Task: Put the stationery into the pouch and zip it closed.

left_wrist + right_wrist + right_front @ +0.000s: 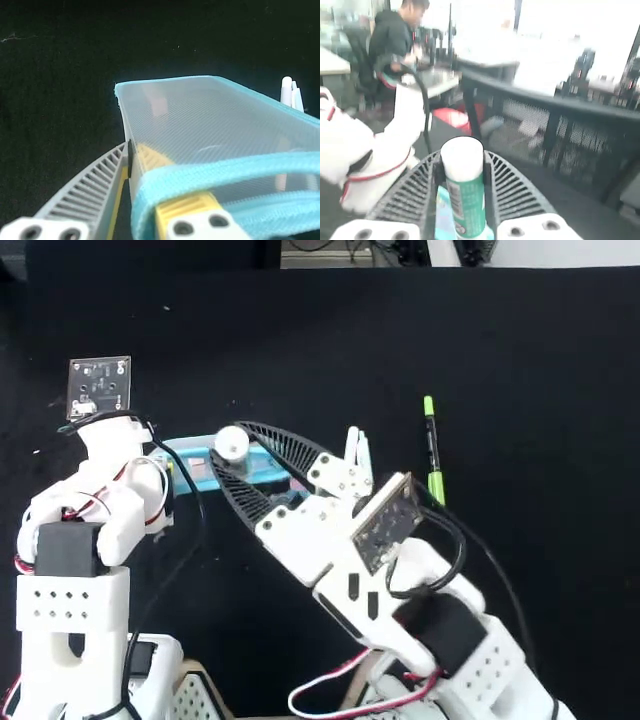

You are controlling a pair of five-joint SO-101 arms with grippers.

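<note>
High view: right gripper [228, 448] reaches in over the pouch [205, 468] w/ a glue stick [232, 443] clamped between its ribbed fingers, white cap up. The pouch lies on the black table [540, 360], one end under the left arm [100, 500]. A green pen [433, 450] lies well apart on the far side of the right arm, not yet packed. A white thing [355, 452] sits just past the pouch; can't tell what it is.

Left wrist view: left gripper [134, 150] is pinched on the pouch [200, 125] at its end, grey finger outside and yellow finger seen thru the mesh wall. Blue zip edge runs across the near side. White thing [287, 91] pokes up behind the pouch.

Right wrist view: right gripper [461, 161] grips the glue stick [465, 190] about upright, pouch [440, 215] just below it.

Step in hand, prob.: getting the glue stick into the pouch while the left side holds it steady. Next move needs the stick kept upright and lined up w/ the opening, then lowered before letting go; whether the mouth gapes enough can't be told. Pen and zip are left to do.
</note>
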